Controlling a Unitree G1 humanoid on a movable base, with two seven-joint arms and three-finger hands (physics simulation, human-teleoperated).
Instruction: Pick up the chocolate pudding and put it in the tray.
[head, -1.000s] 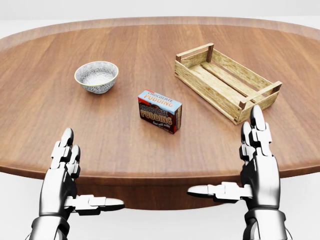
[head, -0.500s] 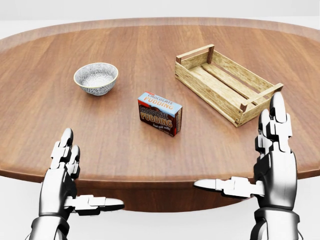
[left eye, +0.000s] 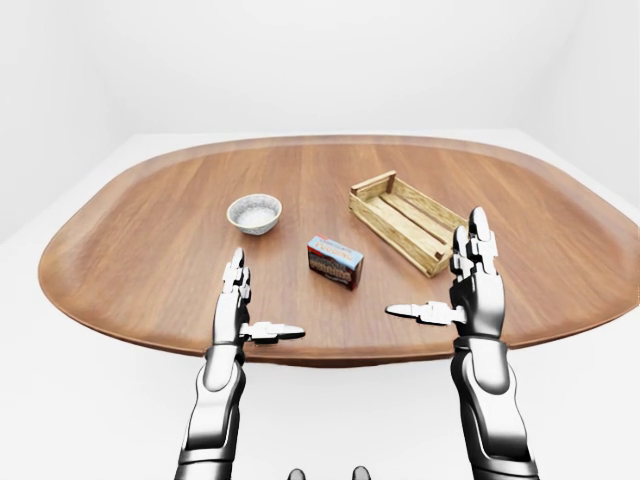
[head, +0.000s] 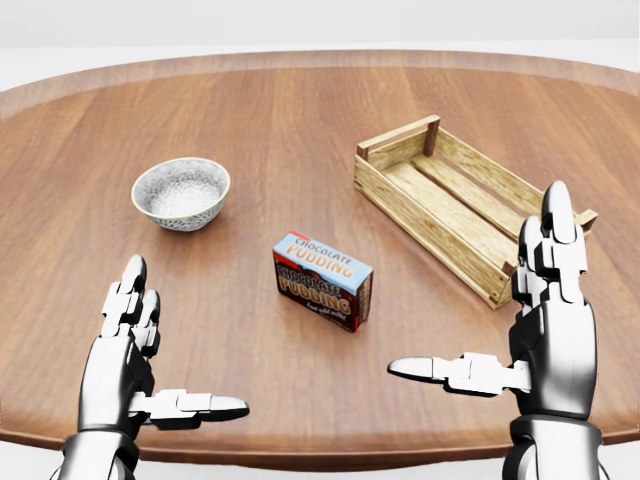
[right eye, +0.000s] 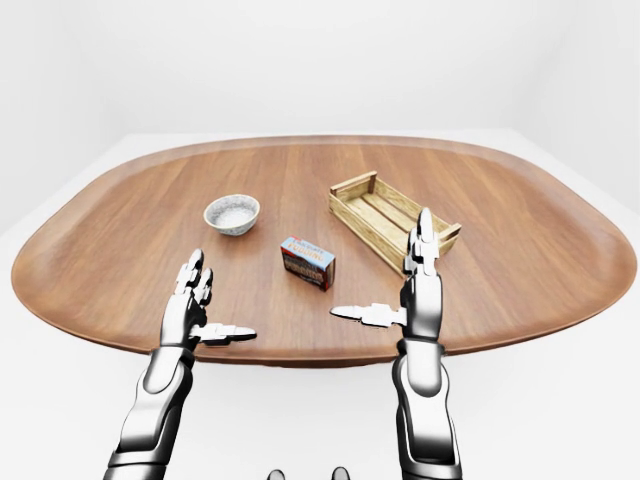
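Both the left hand (head: 135, 355) and right hand (head: 535, 330) hover spread and empty over the table (head: 300, 110); the pudding box (head: 322, 280) sits untouched between them, the wooden tray (head: 440, 195) beside it unfilled.

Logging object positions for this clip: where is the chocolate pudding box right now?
In the head view the chocolate pudding box stands on the wooden table near the middle, between the bowl at upper left and the wooden tray at upper right, untouched by either hand.
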